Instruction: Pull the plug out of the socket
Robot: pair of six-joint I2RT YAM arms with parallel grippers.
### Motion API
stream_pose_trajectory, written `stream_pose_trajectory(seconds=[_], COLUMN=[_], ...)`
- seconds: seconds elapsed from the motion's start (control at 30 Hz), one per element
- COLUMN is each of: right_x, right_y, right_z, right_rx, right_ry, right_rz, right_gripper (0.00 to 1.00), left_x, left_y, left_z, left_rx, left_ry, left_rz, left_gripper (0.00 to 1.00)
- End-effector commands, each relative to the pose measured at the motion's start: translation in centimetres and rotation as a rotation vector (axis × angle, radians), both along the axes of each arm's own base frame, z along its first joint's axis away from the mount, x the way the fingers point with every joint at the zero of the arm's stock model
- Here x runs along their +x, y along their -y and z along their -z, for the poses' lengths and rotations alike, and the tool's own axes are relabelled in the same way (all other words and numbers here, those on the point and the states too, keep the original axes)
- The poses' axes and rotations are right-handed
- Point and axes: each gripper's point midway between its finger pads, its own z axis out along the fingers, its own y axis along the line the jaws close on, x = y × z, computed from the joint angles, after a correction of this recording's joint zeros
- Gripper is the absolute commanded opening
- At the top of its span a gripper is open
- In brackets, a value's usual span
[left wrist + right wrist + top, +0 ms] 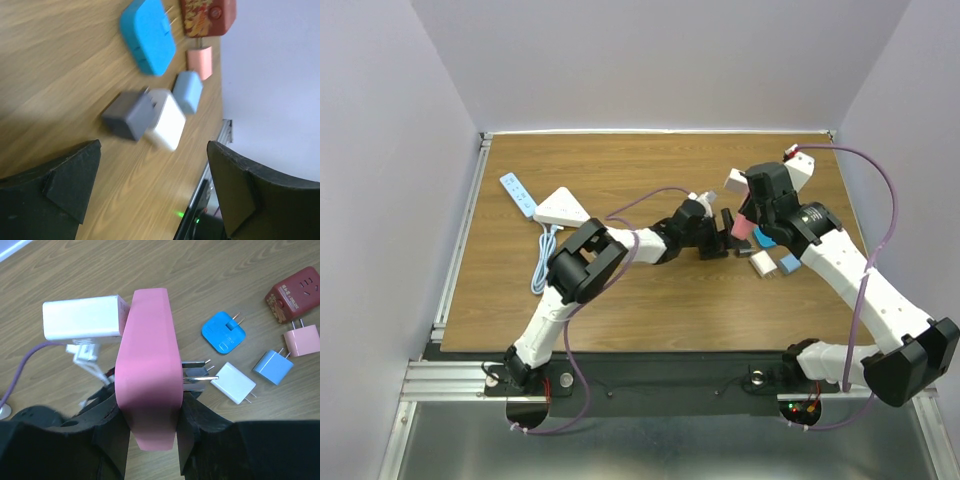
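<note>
My right gripper (152, 407) is shut on a pink socket adapter, with a white plug still in it, and holds it above the table; in the top view the adapter (743, 224) is at table centre-right. Its metal prongs (200, 376) are bare and stick out to the right, in no socket. A red cube socket (295, 292) sits on the table beyond it, apart from the adapter, and also shows in the left wrist view (207, 17). My left gripper (155, 200) is open and empty, low over the wood just left of the pink adapter (715, 235).
Loose plugs lie on the table right of centre: a bright blue square one (224, 332), a white one (232, 382), a light blue one (272, 366), a small pink one (302, 339) and a grey one (129, 116). A white power strip (518, 193) and a white adapter (562, 208) lie at the back left.
</note>
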Motion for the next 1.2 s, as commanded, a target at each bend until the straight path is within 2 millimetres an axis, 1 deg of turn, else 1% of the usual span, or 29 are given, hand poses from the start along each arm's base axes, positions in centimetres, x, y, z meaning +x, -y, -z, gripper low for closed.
stream_pose_trajectory(seconds=[0.0,0.03,0.07,0.1,0.13,0.17,0.2,0.27,0.3,0.33,0.37,0.4,0.43,0.47,0.5,0.53,0.57,0.6,0.63,0.67,0.7,0.73,0.77,0.83,0.87,0.9,1.0,1.1,1.17], right_x=[0.5,0.4,0.4,0.5,0.5,0.5,0.5,0.5,0.6,0.6,0.5,0.6,0.6,0.5,0.4,0.2,0.0,-0.4,-0.6,-0.7,-1.1,-1.4,-2.2,-2.7,-3.0,-3.7,-5.4,-6.5,-6.7], right_y=[0.7,0.5,0.2,0.2,0.0,-0.5,-0.7,-1.8,-2.2,-2.4,-3.1,-3.6,-4.1,-4.6,-6.0,-6.7,-7.0,-7.8,-8.3,-8.8,-9.8,-10.2,-11.6,-12.4,-12.8,-13.8,-15.7,-16.8,-17.1], right_z=[-3.1,-3.0,-2.9,-2.7,-2.5,-2.3,-1.9,-1.2,-1.2,-1.1,-1.0,-1.0,-1.0,-0.9,-0.3,0.1,0.6,1.1,1.5,1.8,2.8,3.3,3.5,4.5,4.7,5.0,5.5,5.8,5.8], right_rx=[0.062,0.067,0.080,0.083,0.087,0.103,0.103,0.115,0.116,0.114,0.126,0.130,0.131,0.127,0.151,0.161,0.171,0.197,0.206,0.209,0.234,0.242,0.271,0.289,0.293,0.332,0.407,0.470,0.487], right_ry=[0.125,0.122,0.118,0.114,0.106,0.098,0.085,0.056,0.055,0.047,0.036,0.029,0.021,0.008,-0.026,-0.046,-0.073,-0.097,-0.117,-0.137,-0.185,-0.214,-0.245,-0.293,-0.307,-0.339,-0.410,-0.462,-0.473], right_rz=[0.051,0.046,0.038,0.036,0.027,0.006,-0.005,-0.062,-0.084,-0.102,-0.142,-0.172,-0.201,-0.242,-0.308,-0.347,-0.365,-0.401,-0.423,-0.454,-0.499,-0.528,-0.617,-0.667,-0.705,-0.768,-0.897,-0.976,-0.993], right_gripper=[0.00,0.00,0.00,0.00,0.00,0.00,0.00,0.00,0.00,0.00,0.00,0.00,0.00,0.00,0.00,0.00,0.00,0.00,0.00,0.00,0.00,0.00,0.00,0.00,0.00,0.00,0.00,0.00,0.00], left_x=[1.3,2.0,1.6,1.7,1.7,1.4,1.3,0.7,0.6,0.5,0.5,0.5,0.4,0.1,0.3,0.0,-0.1,0.1,-0.4,-0.7,-0.8,-1.4,-1.7,-2.4,-2.7,-3.2,-4.4,-4.9,-5.2], left_y=[-4.5,-5.9,-8.2,-8.9,-8.9,-10.0,-10.3,-11.1,-11.5,-12.1,-13.4,-14.2,-15.0,-16.2,-17.3,-18.1,-19.1,-20.1,-21.1,-21.7,-22.3,-23.0,-23.4,-24.1,-24.5,-24.7,-24.8,-25.6,-26.4], left_z=[-3.9,-5.7,-4.7,-5.0,-6.1,-5.5,-5.6,-5.9,-6.9,-7.1,-6.2,-6.3,-7.6,-6.9,-7.1,-8.5,-8.2,-8.3,-9.2,-9.3,-9.8,-10.7,-10.7,-11.6,-11.4,-11.8,-11.5,-10.8,-10.4], left_rx=[0.030,0.012,0.041,0.039,0.019,0.032,0.033,0.035,0.026,0.032,0.056,0.062,0.053,0.080,0.087,0.086,0.127,0.155,0.185,0.222,0.241,0.250,0.272,0.276,0.289,0.288,0.290,0.353,0.404], left_ry=[0.090,0.111,0.097,0.099,0.117,0.104,0.113,0.124,0.151,0.159,0.154,0.164,0.189,0.202,0.219,0.254,0.301,0.323,0.350,0.406,0.439,0.467,0.506,0.544,0.557,0.591,0.631,0.674,0.710], left_rz=[-0.092,-0.118,-0.143,-0.154,-0.154,-0.154,-0.146,-0.128,-0.127,-0.138,-0.163,-0.172,-0.184,-0.181,-0.188,-0.186,-0.171,-0.181,-0.177,-0.157,-0.157,-0.153,-0.136,-0.128,-0.118,-0.095,-0.023,0.023,0.057], left_gripper=[0.99,0.99,0.99,0.99,0.99,0.99,0.99,0.99,0.99,0.99,0.99,0.99,0.99,0.99,0.99,0.99,0.99,0.99,0.99,0.99,0.99,0.99,0.99,0.99,0.99,0.99,0.99,0.98,0.98])
